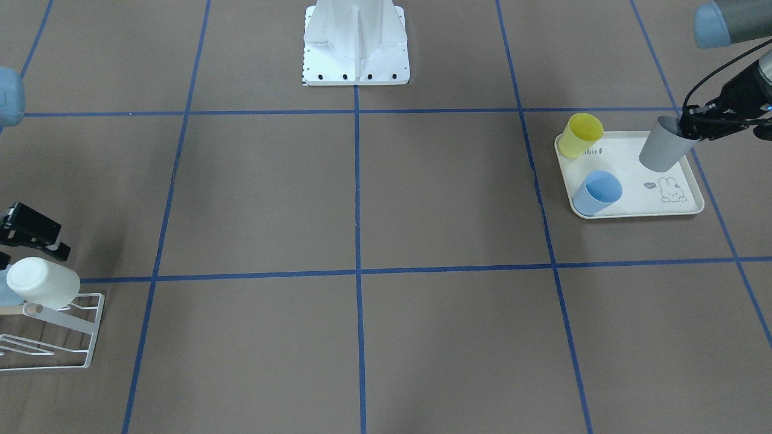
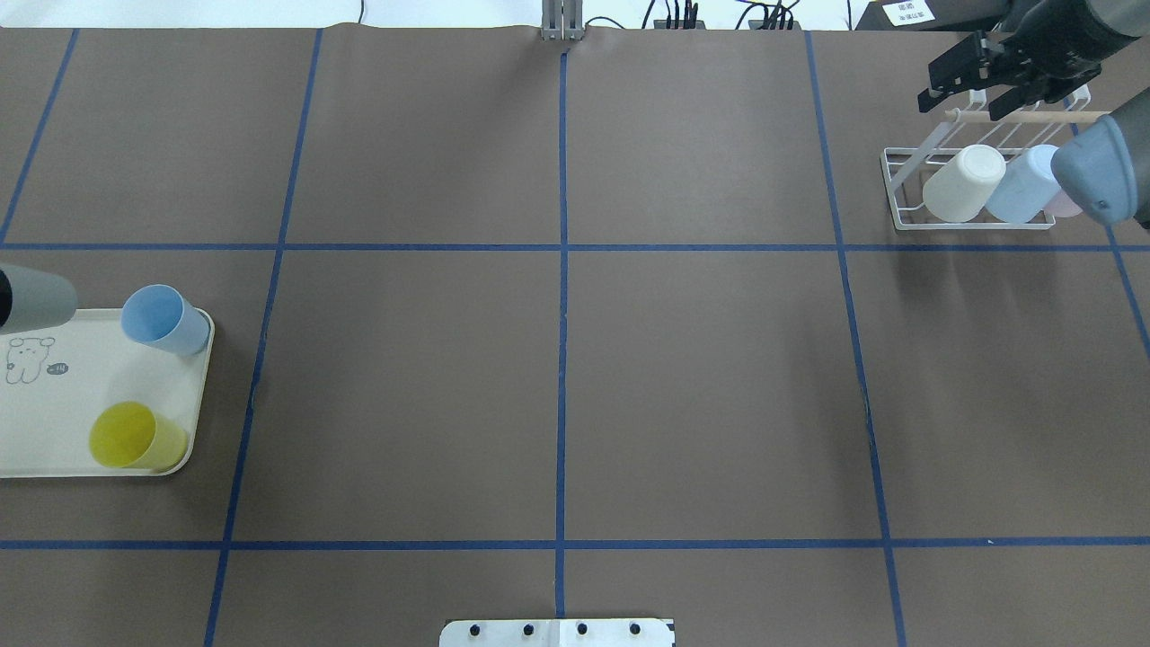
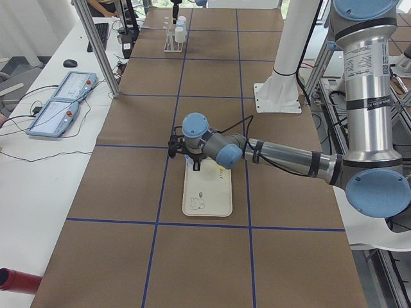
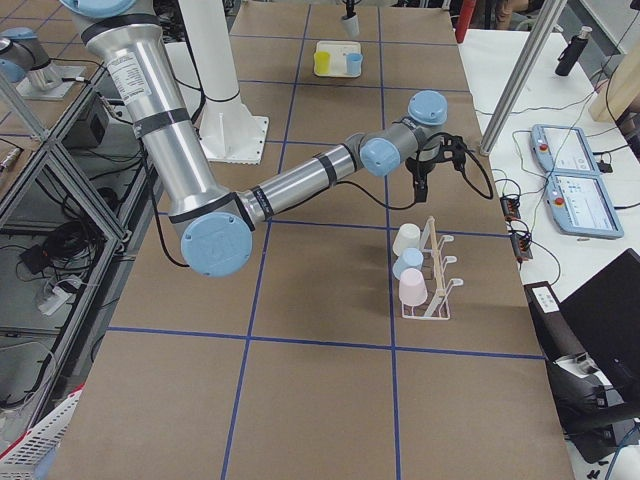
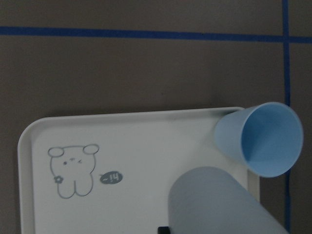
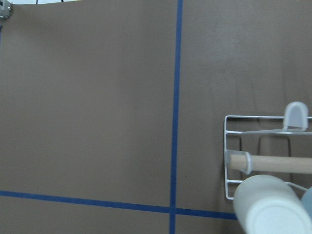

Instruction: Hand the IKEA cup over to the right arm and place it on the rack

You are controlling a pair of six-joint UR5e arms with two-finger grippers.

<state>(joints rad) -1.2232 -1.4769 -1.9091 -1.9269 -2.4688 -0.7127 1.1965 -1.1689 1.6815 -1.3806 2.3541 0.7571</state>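
Observation:
My left gripper (image 1: 689, 128) is shut on the rim of a grey cup (image 1: 662, 146) and holds it tilted above the far side of the cream rabbit-print tray (image 1: 633, 208). The cup also shows in the overhead view (image 2: 38, 299) and the left wrist view (image 5: 214, 204). My right gripper (image 2: 966, 87) is open and empty, just beyond the white wire rack (image 2: 898, 193) with its wooden dowel (image 2: 1033, 115). The rack also shows in the front view (image 1: 90, 337) and the right wrist view (image 6: 227, 161).
A blue cup (image 2: 166, 319) and a yellow cup (image 2: 135, 438) stand on the tray (image 2: 54, 404). A white cup (image 2: 963, 182), a light-blue cup (image 2: 1020, 184) and a pink cup (image 2: 1065, 205) sit on the rack. The robot's white base (image 1: 356, 48) stands at the middle of one long edge of the table.

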